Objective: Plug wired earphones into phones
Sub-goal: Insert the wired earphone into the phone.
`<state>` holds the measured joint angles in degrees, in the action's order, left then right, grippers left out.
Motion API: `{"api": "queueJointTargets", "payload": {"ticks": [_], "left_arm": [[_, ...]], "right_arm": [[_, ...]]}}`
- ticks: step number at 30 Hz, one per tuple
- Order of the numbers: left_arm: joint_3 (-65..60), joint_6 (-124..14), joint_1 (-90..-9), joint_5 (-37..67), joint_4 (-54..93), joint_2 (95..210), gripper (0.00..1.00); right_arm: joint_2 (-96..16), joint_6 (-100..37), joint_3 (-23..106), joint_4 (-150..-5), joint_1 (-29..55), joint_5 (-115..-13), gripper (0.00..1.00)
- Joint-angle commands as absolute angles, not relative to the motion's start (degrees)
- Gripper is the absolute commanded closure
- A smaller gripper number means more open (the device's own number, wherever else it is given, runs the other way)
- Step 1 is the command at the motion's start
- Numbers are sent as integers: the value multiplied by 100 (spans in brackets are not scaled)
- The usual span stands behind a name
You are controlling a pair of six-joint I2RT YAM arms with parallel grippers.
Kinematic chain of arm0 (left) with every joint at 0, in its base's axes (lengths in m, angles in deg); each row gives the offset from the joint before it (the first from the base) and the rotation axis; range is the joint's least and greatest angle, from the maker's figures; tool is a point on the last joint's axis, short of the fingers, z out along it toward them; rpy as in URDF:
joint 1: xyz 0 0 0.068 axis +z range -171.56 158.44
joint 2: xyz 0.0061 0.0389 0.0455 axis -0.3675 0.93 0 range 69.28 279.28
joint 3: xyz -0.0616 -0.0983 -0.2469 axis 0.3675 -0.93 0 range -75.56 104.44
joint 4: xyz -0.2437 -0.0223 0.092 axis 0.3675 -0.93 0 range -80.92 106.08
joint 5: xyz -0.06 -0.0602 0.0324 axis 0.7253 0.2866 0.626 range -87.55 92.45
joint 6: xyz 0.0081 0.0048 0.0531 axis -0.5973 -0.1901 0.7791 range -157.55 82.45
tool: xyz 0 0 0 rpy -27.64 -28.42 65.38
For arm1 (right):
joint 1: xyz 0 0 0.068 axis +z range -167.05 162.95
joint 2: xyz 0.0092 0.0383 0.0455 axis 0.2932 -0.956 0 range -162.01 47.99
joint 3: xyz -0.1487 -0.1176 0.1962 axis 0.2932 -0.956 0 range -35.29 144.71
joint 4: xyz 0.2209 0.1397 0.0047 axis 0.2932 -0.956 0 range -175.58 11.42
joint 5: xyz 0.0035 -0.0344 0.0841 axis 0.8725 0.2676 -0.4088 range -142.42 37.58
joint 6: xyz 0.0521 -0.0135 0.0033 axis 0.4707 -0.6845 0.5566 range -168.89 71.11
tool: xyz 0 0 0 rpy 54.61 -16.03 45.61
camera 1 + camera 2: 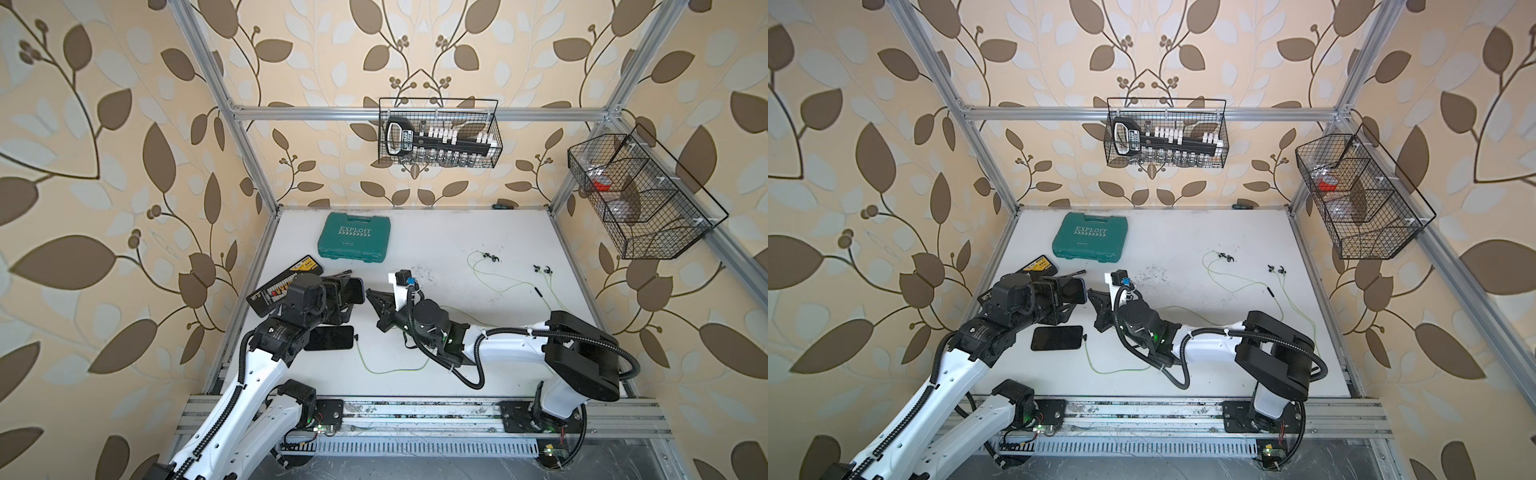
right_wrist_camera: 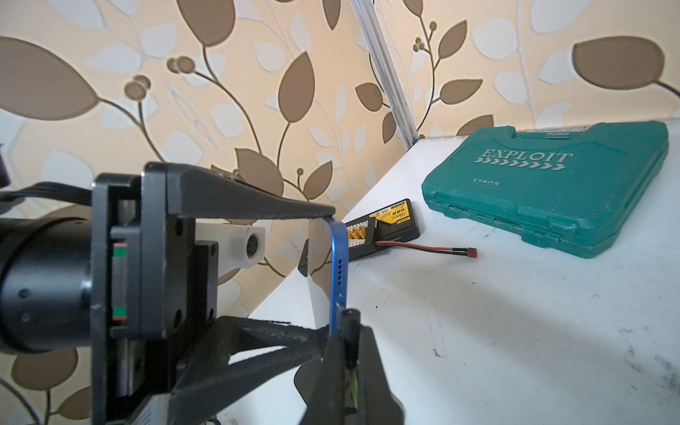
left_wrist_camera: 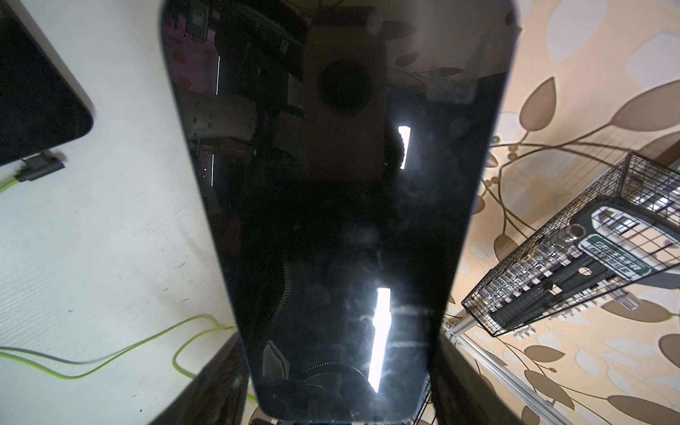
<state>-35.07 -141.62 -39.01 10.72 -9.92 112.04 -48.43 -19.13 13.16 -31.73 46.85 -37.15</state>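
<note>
My left gripper (image 1: 347,293) is shut on a black phone (image 1: 357,289) and holds it above the table. Its glossy screen (image 3: 338,220) fills the left wrist view. My right gripper (image 2: 347,331) is shut on an earphone's black plug (image 2: 349,327). The plug's tip meets that phone's blue bottom edge (image 2: 336,272); I cannot tell whether it is inside a port. A second phone (image 1: 328,337) lies flat below, with a plug (image 1: 356,336) in its end and a yellow-green cable (image 1: 390,370) trailing off. The earbuds (image 1: 488,257) (image 1: 542,270) lie at the right.
A teal case (image 1: 353,240) lies at the back left. A black tray (image 1: 282,286) with yellow-white bits lies by the left wall, and a red-and-black wire (image 2: 427,248) runs from it. Wire baskets hang on the back wall (image 1: 440,133) and the right wall (image 1: 640,195).
</note>
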Motion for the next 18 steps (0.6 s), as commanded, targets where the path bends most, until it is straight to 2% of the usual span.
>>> {"api": "queueJointTargets", "payload": {"ticks": [1, 9, 18], "left_arm": [[-3300, -14128, -3861, 1086, -705, 11169, 29], [-3317, -14048, -3870, 1027, -800, 11272, 29], [-3381, -14025, -3923, 1079, -715, 11406, 29]], "right_arm": [[-5015, -2018, 1550, -3321, 4777, -3609, 100], [-5226, -2374, 2116, -4117, 5059, -2971, 100], [-5392, -2422, 2426, -4357, 5146, -3006, 100]]}}
